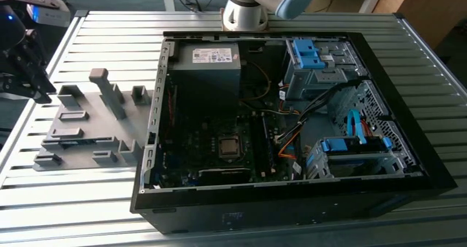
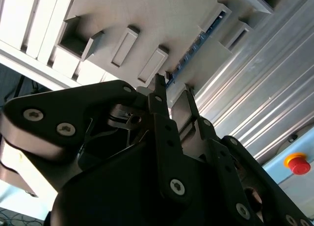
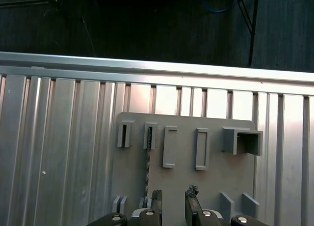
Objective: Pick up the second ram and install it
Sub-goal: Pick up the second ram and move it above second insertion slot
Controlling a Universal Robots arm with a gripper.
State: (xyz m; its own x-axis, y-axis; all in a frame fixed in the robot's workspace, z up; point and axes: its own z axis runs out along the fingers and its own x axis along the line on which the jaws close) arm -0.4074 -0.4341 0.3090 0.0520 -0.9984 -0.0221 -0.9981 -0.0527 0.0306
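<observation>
The second ram is a thin blue board standing on edge in a slot of the grey holder plate. It shows as a narrow strip in the first wrist view and as a faint blue line in the exterior view. My gripper hovers above the holder plate, off to one side of the ram and apart from it. Its dark fingers are open with nothing between them. In the exterior view the gripper is at the far left, over the table's edge next to the holder plate.
An open black computer case lies at the table's middle, with the motherboard, power supply and blue drive-bay latches inside. The arm's base stands behind it. A red stop button sits beyond the slatted table.
</observation>
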